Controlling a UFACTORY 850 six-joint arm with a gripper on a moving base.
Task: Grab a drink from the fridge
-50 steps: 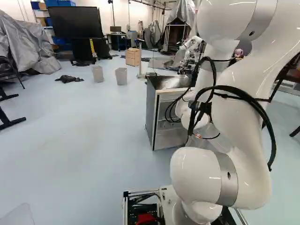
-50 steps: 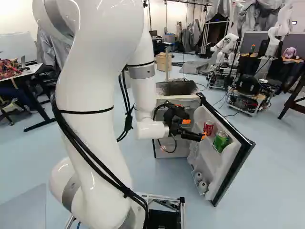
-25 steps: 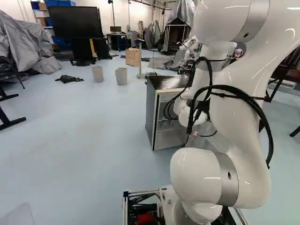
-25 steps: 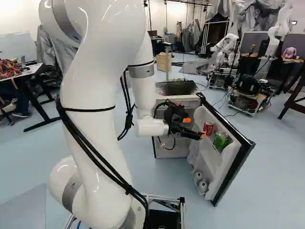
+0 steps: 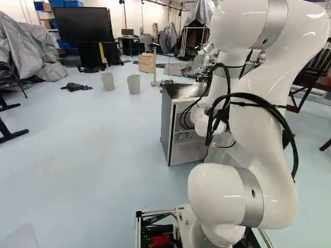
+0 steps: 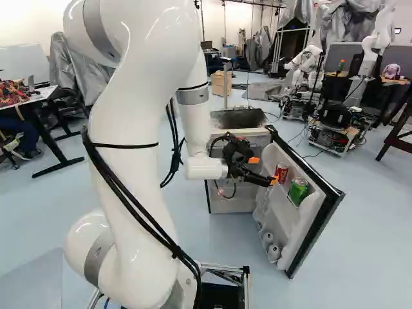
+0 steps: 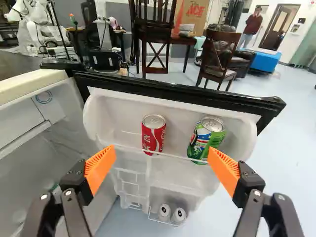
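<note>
Have red can point(image 7: 153, 134) upright in the top rack of the open fridge door point(image 7: 173, 93), green can point(image 7: 207, 138) beside, apart. Hold pincer point(image 7: 162, 148) spread, gripping neither. Could topple green can by advancing off-centre, or snag wire rail point(image 7: 177, 157) by reaching too low.

At the left of the left base view there is a grey cover point(image 5: 23, 44), and next to it a large dark screen point(image 5: 83, 24), while a black cloth point(image 5: 76, 87) lies on the floor near two grey bins point(image 5: 134, 84), and a wooden cabinet point(image 5: 147, 62) stands behind them. The right base view shows, at its left, a table point(image 6: 44, 94) which carries colourful things point(image 6: 11, 92). In the wrist view, one cardboard box point(image 7: 191, 14) is seen near a dark wooden chair point(image 7: 222, 72).
</note>
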